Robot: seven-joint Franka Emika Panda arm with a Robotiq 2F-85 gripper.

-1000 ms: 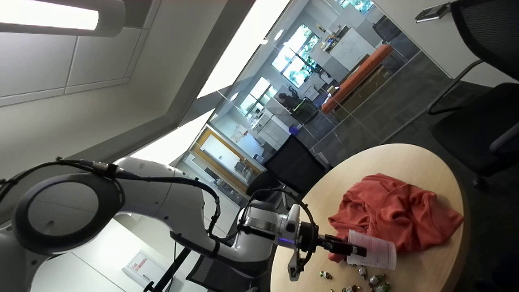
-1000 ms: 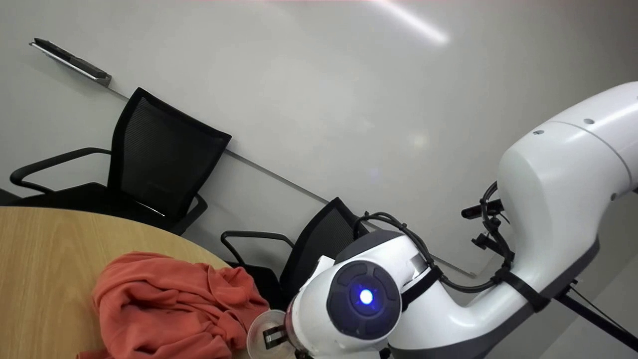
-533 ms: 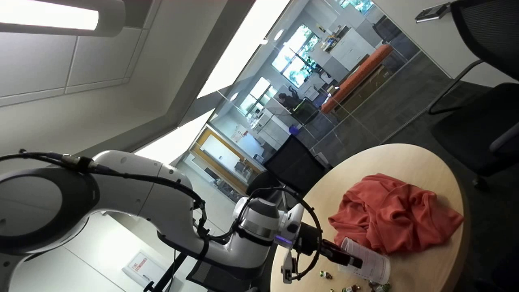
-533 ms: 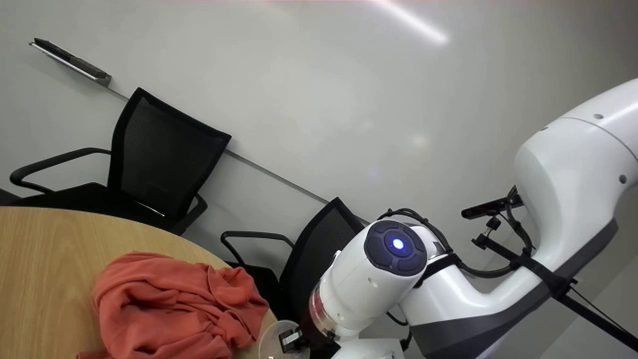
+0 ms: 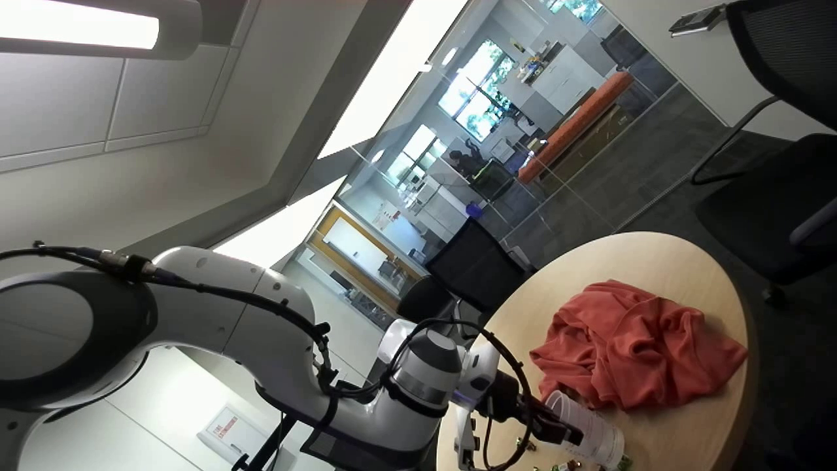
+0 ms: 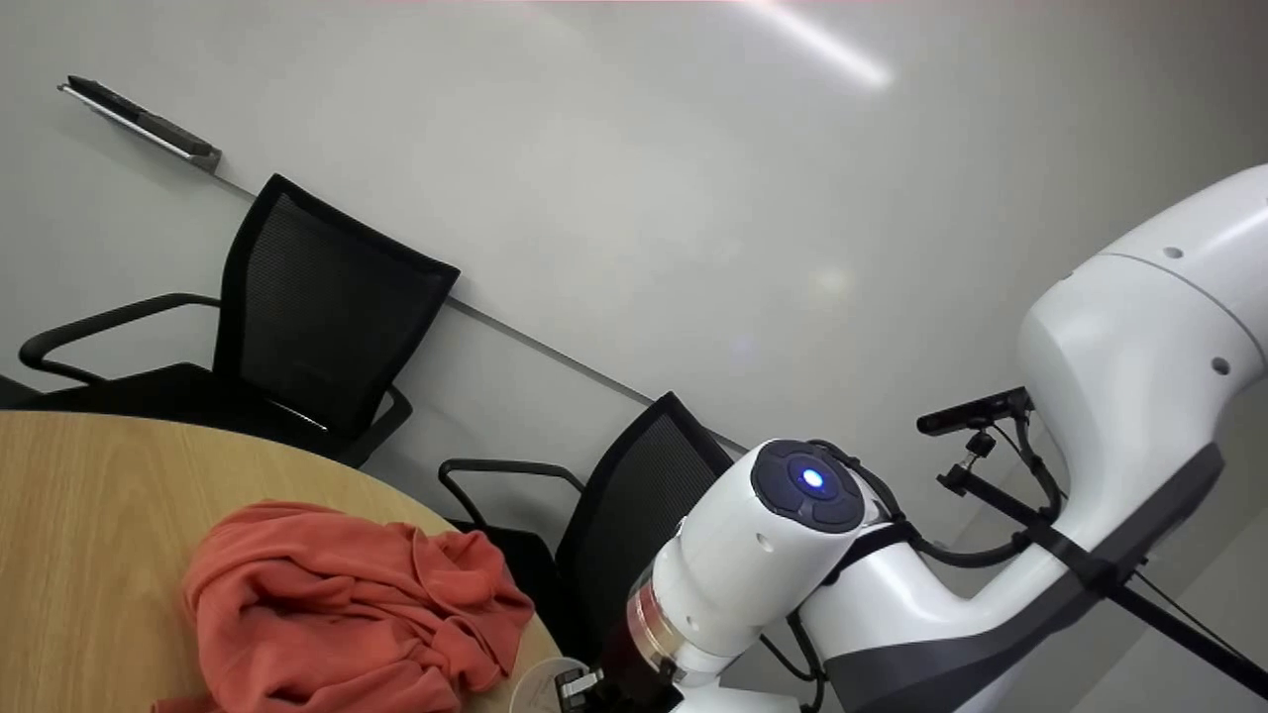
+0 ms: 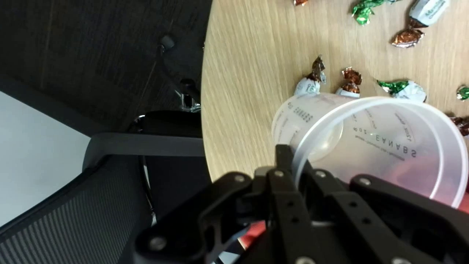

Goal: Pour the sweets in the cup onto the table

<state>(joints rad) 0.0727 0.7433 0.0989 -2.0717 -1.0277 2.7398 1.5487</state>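
Wooden table beneath, the cup juts beyond the claw, which pinches its rim.

Office: whiteboard, mesh chairs, glass wall

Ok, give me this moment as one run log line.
tool: shut on cup at rim; wrapped sweets: scattered on table; inside cup: none visible; red cloth: on table
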